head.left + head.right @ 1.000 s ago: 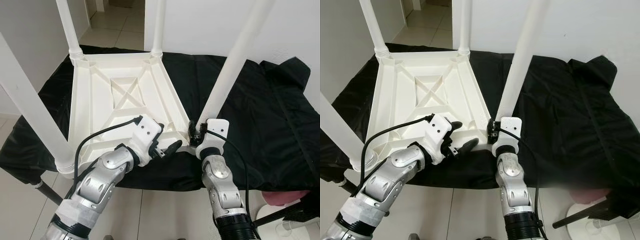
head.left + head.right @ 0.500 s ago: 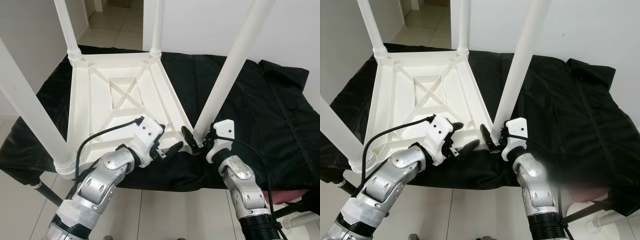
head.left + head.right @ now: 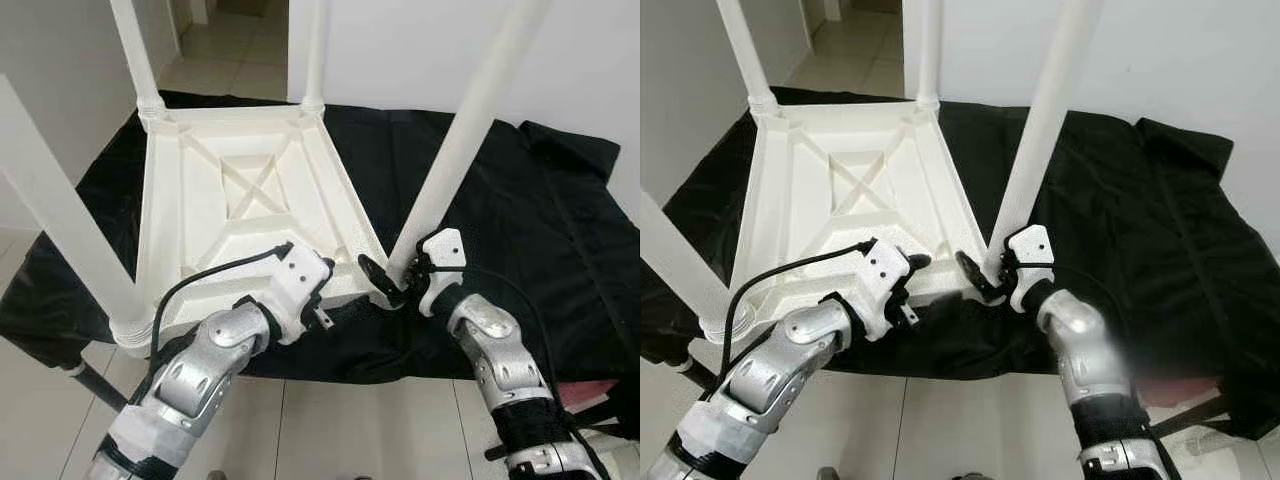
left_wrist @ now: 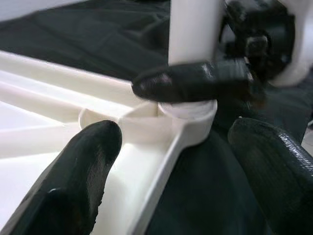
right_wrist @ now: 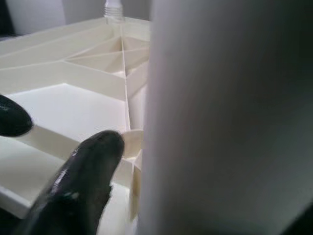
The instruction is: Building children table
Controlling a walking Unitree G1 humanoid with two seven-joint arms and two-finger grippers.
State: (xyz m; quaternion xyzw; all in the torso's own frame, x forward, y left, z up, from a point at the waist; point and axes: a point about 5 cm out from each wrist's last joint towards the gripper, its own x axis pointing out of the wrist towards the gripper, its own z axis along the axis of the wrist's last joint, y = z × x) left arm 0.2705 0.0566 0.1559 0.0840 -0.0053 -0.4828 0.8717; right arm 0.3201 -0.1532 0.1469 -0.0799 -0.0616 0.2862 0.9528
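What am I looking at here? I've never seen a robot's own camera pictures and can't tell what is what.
This is a humanoid robot with two silver arms, each ending in two long black fingers. The two wide pictures come from cameras in its head, looking down; the two close-ups come from cameras on its wrists.

A white plastic children's table lies upside down on a black cloth, with its legs pointing up. The right gripper is open around the base of the nearest leg, where it enters its corner socket. The left gripper is open at the tabletop's edge beside that socket, one finger inside the frame and one outside.
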